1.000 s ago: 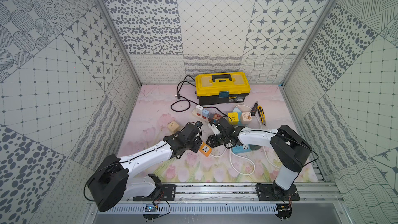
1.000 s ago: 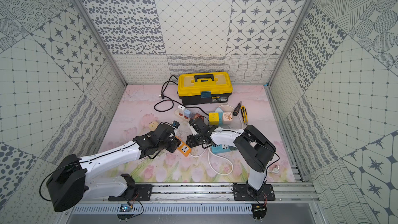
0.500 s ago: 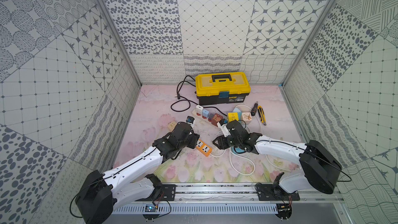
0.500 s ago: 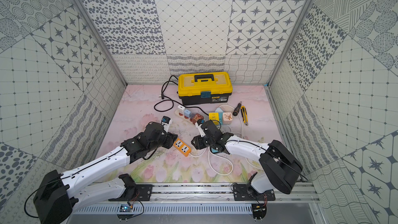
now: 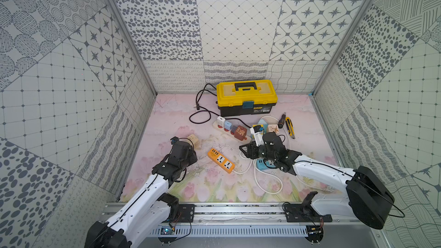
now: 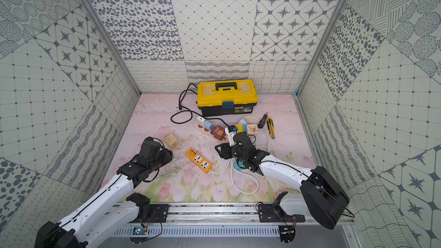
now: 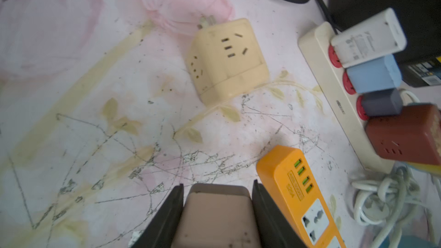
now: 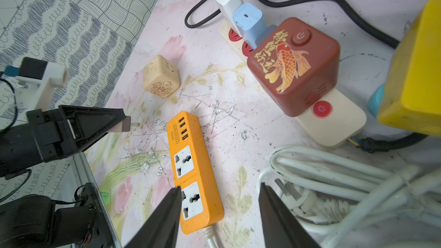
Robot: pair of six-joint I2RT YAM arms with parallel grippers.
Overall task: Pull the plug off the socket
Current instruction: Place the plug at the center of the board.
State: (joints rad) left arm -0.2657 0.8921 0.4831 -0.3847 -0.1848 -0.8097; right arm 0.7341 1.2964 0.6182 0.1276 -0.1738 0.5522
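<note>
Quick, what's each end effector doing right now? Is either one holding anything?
Left end effector: closed on a pale plug.
Right end effector: open, holding nothing.

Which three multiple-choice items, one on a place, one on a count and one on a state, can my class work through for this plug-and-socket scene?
1. Where does the yellow toolbox stand?
A) at the back of the mat
B) between the two grippers
C) beside the front rail

2. How many green USB ports does the orange power strip have?
A) two
B) four
C) six

3. What is the left gripper doing?
A) open and empty
B) shut on a pinkish plug
C) shut on the orange power strip

Key:
1 A: both top views show it at the far end.
2 B: the left wrist view shows four in a row.
3 B: the plug sits between its fingers, and the right wrist view shows its prongs clear of any socket.
</note>
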